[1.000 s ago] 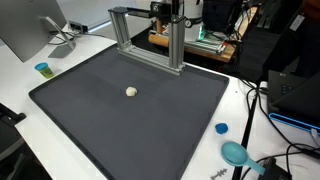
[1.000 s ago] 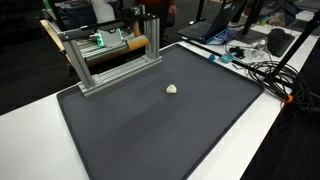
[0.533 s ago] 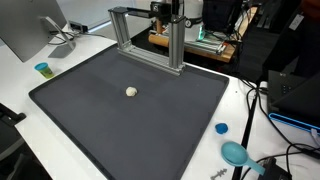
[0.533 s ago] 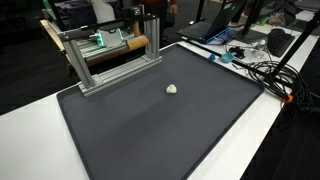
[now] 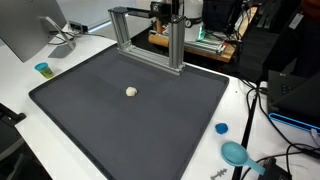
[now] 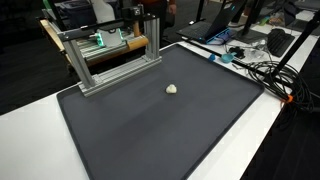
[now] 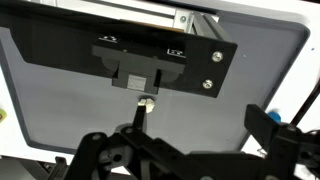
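Near the middle of the black mat (image 5: 120,130), a little toward the bench edge that carries the aluminium frame (image 5: 178,45), lies the small white lump (image 5: 131,91). In both exterior views it sits alone, well apart from every edge of the mat, with nothing touching it (image 6: 172,89).

The gripper (image 7: 170,150) shows only in the wrist view, as dark linkage across the bottom of the picture, hanging high above the mat. From there the lump (image 7: 147,100) lies ahead of it, toward the frame's bright bar along the top, and slightly off to one side of the gripper's middle. The lump and the gripper are clearly apart, with the gripper high above, though its left fingertip overlaps the lump in view. The jaws stand spread wide. Nothing appears to be held.

The lump is roundish, with no long axis that can be made out at this size, so no approach angle looks better than another. What matters is the offset ahead and downward, toward the frame side.

On the white bench (image 5: 20,85), a blue cap (image 5: 221,128) lies just off the mat's edge — far from the lump.
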Robot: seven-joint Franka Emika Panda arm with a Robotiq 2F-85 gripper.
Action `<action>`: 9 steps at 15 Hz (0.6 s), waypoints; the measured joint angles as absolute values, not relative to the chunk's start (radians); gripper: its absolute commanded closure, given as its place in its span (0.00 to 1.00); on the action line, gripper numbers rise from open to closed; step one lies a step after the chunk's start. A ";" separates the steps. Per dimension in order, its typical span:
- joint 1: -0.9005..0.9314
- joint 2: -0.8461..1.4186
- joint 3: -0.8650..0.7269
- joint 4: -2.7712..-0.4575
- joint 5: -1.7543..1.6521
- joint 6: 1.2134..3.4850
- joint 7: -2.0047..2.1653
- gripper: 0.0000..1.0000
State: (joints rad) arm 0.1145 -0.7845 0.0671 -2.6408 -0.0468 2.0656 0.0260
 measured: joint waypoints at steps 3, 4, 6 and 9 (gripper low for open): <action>0.115 -0.782 0.083 -2.638 -0.047 2.066 0.027 0.00; 0.115 -0.782 0.083 -2.638 -0.047 2.066 0.027 0.00; 0.106 -0.781 0.081 -2.642 -0.047 2.065 0.029 0.00; 0.071 -0.786 0.057 -2.670 -0.047 2.061 0.028 0.00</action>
State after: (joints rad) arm 0.0710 -0.7857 0.0568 -2.6705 -0.0472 2.0607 0.0284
